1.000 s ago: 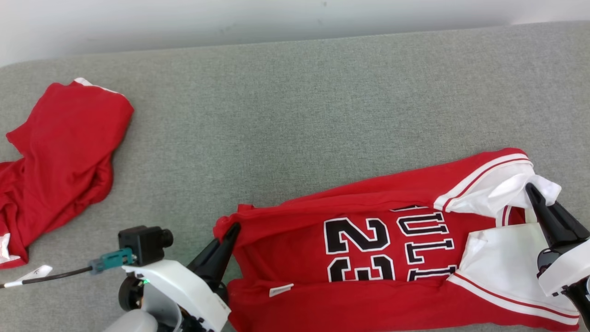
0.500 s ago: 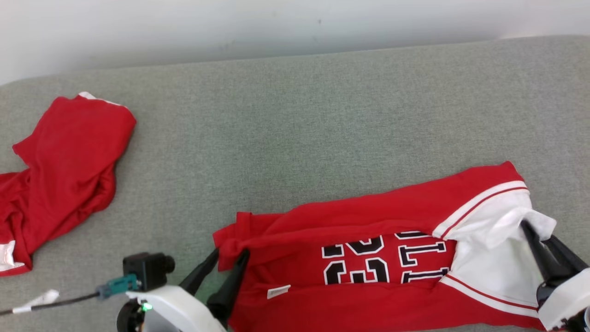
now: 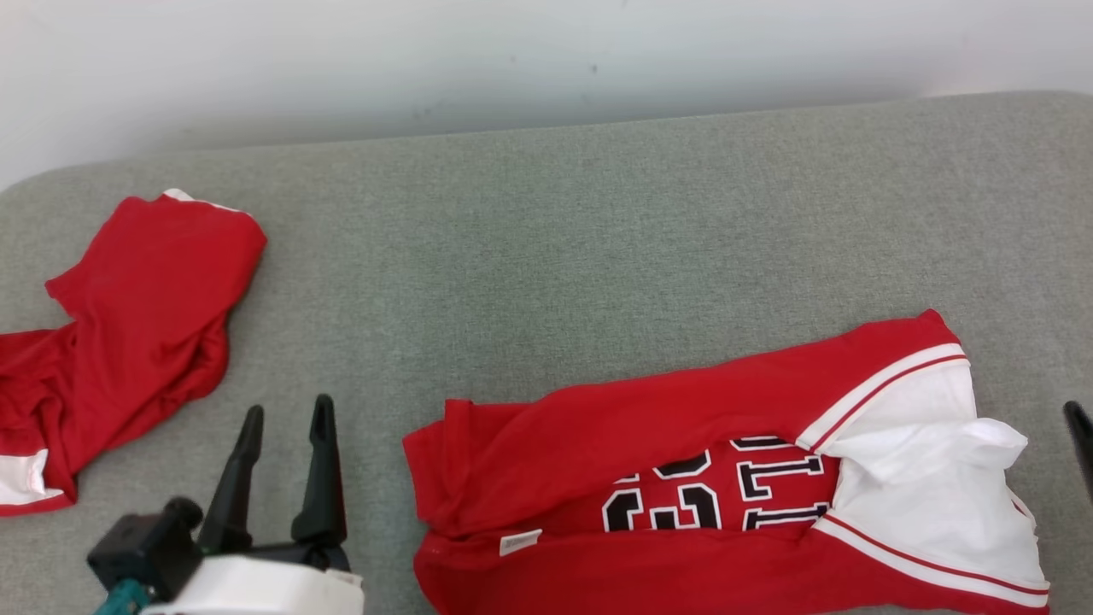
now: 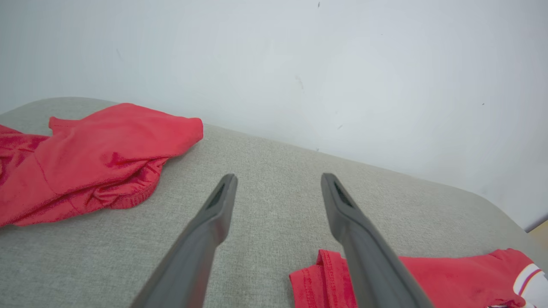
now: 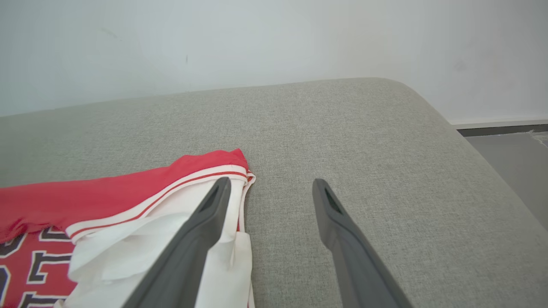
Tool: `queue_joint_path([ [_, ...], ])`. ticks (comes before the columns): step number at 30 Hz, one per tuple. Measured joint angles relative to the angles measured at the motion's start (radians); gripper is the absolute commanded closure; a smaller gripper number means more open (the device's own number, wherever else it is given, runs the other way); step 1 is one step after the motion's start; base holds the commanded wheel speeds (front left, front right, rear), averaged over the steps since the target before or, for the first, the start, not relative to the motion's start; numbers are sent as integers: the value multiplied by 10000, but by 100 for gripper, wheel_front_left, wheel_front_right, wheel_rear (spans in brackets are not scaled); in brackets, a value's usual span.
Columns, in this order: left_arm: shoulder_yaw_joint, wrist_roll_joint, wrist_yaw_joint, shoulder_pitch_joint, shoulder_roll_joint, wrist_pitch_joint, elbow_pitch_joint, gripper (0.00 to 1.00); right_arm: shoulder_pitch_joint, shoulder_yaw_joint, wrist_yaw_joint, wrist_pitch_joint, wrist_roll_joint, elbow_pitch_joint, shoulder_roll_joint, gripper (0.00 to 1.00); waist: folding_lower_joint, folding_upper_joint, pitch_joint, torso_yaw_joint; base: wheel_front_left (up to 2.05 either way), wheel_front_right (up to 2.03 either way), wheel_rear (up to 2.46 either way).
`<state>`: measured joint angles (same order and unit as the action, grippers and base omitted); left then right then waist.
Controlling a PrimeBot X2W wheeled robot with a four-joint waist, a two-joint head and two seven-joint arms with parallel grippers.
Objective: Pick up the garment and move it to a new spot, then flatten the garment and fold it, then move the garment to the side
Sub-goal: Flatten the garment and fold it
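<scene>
The garment (image 3: 640, 427) is a red jersey with black-and-white lettering and white sleeves. It lies folded lengthwise near the front right of the grey cushion (image 3: 555, 239), its far edge turned over part of the print. My left gripper (image 3: 288, 406) stands open to the left of the jersey's hem, apart from it and holding nothing. In the left wrist view my left gripper (image 4: 279, 176) points over bare cushion, with the hem (image 4: 449, 273) at lower right. My right gripper (image 5: 271, 181) is open just right of the white sleeve (image 5: 171, 222); one fingertip (image 3: 1078, 420) shows at the head view's right edge.
A second crumpled red garment (image 3: 145, 299) lies at the cushion's left end and also shows in the left wrist view (image 4: 98, 145). A pale wall (image 3: 512, 60) runs behind. On the right the cushion rounds off and drops to the floor (image 5: 505, 145).
Both grippers have opened and let go of the jersey. The left one has drawn off to the left, the right one to the right. The jersey's far edge now covers part of the number. The camera tilted.
</scene>
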<state>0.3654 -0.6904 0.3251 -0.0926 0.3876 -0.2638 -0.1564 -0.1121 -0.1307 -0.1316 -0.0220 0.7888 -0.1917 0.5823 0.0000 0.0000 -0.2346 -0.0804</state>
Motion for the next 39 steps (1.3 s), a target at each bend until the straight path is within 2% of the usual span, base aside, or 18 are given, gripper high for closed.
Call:
queue_joint_path([
  [3,-711,1214,-336,570,-748,-2,-165,0,-75,721,0,416,-487,38,-387,0,-1,0,46,52,0,0,0],
  [6,-988,2036,-853,811,-1471,-2,-25,0,-405,899,0,1154,-1114,-77,-1011,0,0,1,72,112,0,0,0],
  [10,-1127,2986,-1521,1123,-2038,-2,539,0,-1001,909,0,2010,-2004,-667,-1741,0,0,0,101,195,0,0,0],
  [16,-1616,3760,-2265,1315,-2759,-2,997,0,-1396,940,0,2830,-2938,-1685,-2255,0,0,0,136,503,0,0,0],
  [22,-2056,4126,-2824,1447,-3152,-2,1252,0,-1313,884,0,3252,-3145,-2021,-2389,0,0,0,154,740,0,0,0],
  [28,-2314,4282,-3139,1557,-3333,-2,1373,0,-1083,1005,-2,3392,-3139,-2052,-2345,0,0,0,107,791,0,0,0],
  [32,-2389,4341,-3250,1551,-3367,-2,1419,0,-1104,1058,-2,3482,-3179,-2159,-2362,0,0,0,40,791,0,0,0],
  [39,-2169,4330,-3177,1420,-3379,-2,1448,0,-1609,993,-2,3731,-2999,-2771,-2619,0,0,0,-59,872,0,0,0],
])
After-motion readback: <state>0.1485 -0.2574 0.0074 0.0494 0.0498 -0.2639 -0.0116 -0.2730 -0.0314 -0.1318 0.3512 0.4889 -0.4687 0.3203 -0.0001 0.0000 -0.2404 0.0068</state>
